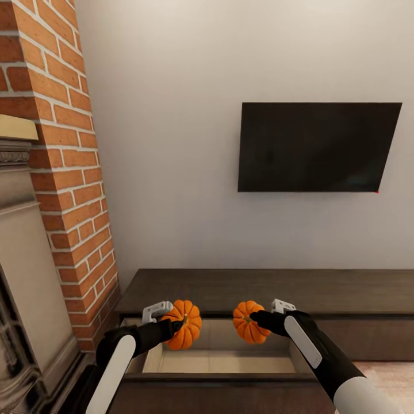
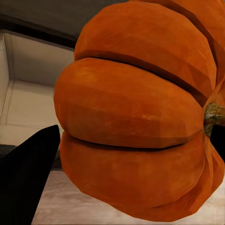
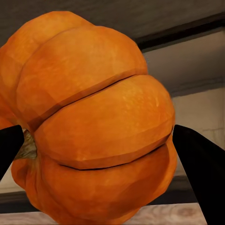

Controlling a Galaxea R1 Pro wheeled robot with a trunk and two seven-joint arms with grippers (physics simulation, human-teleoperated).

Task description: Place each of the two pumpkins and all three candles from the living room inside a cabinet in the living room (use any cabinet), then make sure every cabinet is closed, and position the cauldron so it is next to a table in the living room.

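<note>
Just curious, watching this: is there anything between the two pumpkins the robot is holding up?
No. In the head view the gap between the larger pumpkin and the smaller pumpkin is bare; behind and below it is just the open cabinet drawer.

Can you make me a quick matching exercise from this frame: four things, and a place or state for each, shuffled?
Things:
1. larger pumpkin
2. smaller pumpkin
3. cabinet drawer
4. TV

Places or states:
A. mounted on the wall, screen dark
B. held in the right gripper, above the drawer
C. pulled open, pale inside
D. held in the left gripper, above the drawer

Pairs: 1-D, 2-B, 3-C, 4-A
</note>
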